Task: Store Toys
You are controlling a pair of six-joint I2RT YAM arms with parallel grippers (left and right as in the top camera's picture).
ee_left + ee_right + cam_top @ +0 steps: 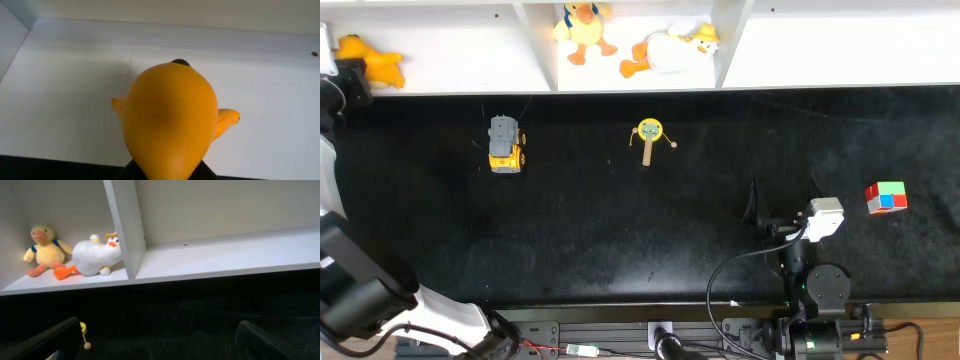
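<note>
Bright orange with a dark patch on the orange toy [170, 120]. Pale yellow with orange feet on the duck plush [585, 28]; white with orange feet and yellow hat on the goose plush [665, 52]. Yellow and grey on the toy truck [505, 145]. Yellow head, tan handle on the rattle drum [649, 135]. Red, green and blue squares on the cube [886, 197]. Black table mat [620, 240], white shelf [820, 50]

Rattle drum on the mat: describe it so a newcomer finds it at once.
On the black mat, look just in front of the white shelf's middle compartment holding plush ducks. The rattle drum lies there: alone among the toys, it is a yellow disc on a wooden stick.
</note>
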